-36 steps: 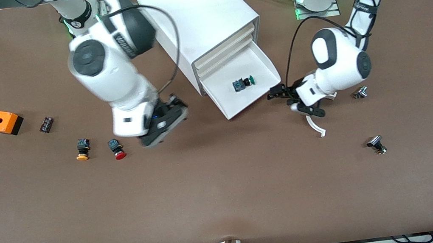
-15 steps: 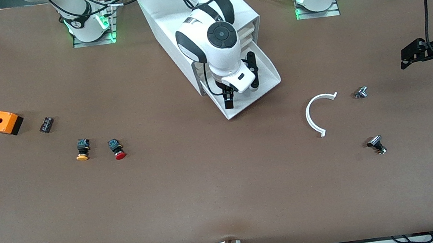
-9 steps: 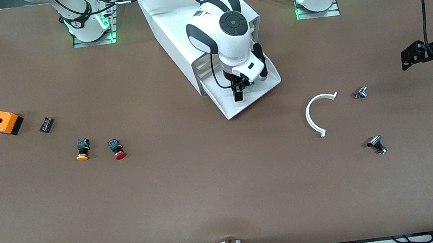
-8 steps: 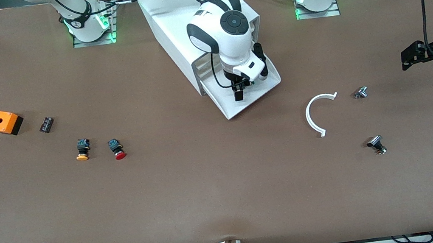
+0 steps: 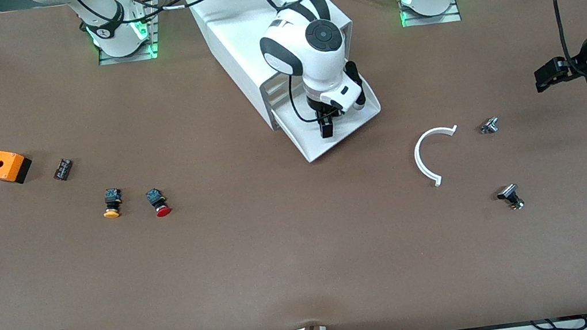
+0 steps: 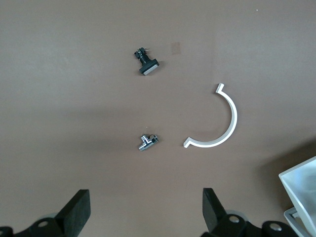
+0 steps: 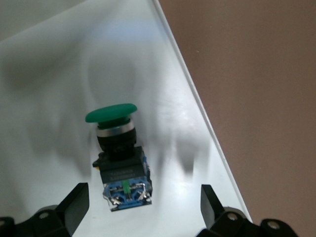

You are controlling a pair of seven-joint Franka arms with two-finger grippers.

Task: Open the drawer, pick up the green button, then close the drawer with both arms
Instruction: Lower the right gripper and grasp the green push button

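Drawer stands pulled out; button lies on its side on the drawer floor. Right gripper hangs over it, fingers spread wide and empty, straddling the black body. Judgement: lower straight and close across the body, not the green cap. Drawer wall sits close beside the button and may crowd one finger. Left gripper waits open and empty over the left arm's end of the table, well away from the white curved strip.

Button lies in the open drawer; my right gripper over it, left gripper over table's end.
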